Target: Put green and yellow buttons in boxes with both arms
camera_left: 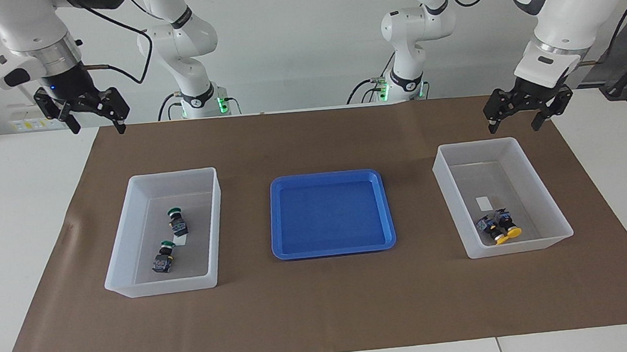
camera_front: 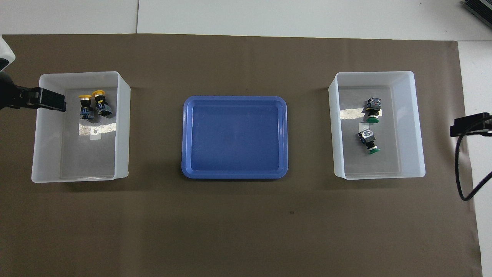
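A white table was covered by a brown mat. On it, a blue tray was centred between two bins near its ends.

Blue tray on brown mat

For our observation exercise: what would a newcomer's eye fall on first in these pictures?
Probably the blue tray at the middle of the brown mat, with nothing in it. Next, the two boxes beside it: the one toward the right arm's end holds two green buttons, the one toward the left arm's end holds two yellow buttons lying close together.
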Controlling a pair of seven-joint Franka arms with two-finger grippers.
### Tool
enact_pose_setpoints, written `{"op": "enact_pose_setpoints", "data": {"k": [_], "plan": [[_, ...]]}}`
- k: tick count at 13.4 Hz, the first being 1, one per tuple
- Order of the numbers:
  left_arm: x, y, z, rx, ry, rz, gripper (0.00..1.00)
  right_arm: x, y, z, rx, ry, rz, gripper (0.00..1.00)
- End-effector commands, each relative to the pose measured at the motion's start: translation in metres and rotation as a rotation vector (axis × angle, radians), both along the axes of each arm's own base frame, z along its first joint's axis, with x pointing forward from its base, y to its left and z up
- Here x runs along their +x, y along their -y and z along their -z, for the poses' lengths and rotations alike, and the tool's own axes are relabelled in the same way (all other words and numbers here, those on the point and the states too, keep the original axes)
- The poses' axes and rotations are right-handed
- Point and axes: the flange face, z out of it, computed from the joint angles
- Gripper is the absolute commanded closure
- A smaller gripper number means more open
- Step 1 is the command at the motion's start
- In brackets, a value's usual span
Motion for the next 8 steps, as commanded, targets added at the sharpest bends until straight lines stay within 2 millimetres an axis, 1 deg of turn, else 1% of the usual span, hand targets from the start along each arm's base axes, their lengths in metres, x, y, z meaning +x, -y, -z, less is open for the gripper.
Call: {"op": "enact_pose_setpoints", "data": {"k": [1, 3, 6, 8], "plan": [[-0.015, 0.001, -0.002, -0.009, -0.032, -0.009, 0.0, -0.002, -0.004, -0.002, 0.008, -0.011, 0.008, 0.0], [-0.024, -0.006, -0.007, -0.009, -0.029, -0.016, 0.0, -0.002, -0.01, -0.003, 0.022, -0.007, 0.007, 0.0], [-0.033, -0.008, -0.005, -0.008, -0.044, -0.027, 0.0, -0.002, -0.006, -0.003, 0.025, -0.005, 0.017, 0.0], [-0.033, -0.009, -0.006, -0.008, -0.042, -0.022, 0.0, -0.001, -0.004, -0.003, 0.026, 0.003, 0.02, 0.0]]}}
